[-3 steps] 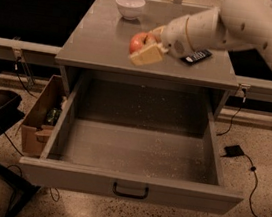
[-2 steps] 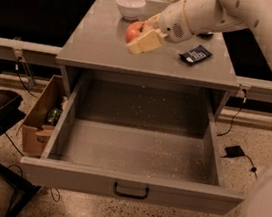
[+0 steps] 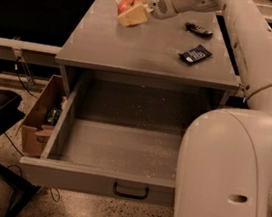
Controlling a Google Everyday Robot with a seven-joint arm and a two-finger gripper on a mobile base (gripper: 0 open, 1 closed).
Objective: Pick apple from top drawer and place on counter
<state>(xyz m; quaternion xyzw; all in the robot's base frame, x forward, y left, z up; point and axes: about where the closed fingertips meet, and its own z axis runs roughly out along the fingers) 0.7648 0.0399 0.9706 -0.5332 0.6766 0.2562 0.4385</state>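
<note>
Since the apple must land on the counter, the gripper — jaws pinching it — hovers at eleven o'clock.

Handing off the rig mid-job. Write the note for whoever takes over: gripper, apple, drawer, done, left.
Gripper: over the far left of the counter, jaws closed on the apple.
Top drawer: open, nothing visible inside.
A dark packet and a small black object lie on the counter's right side, apart from the apple.
Done: apple out of the drawer, above the counter.
Left: set it down, open the jaws, withdraw. It does not touch the surface yet.
</note>
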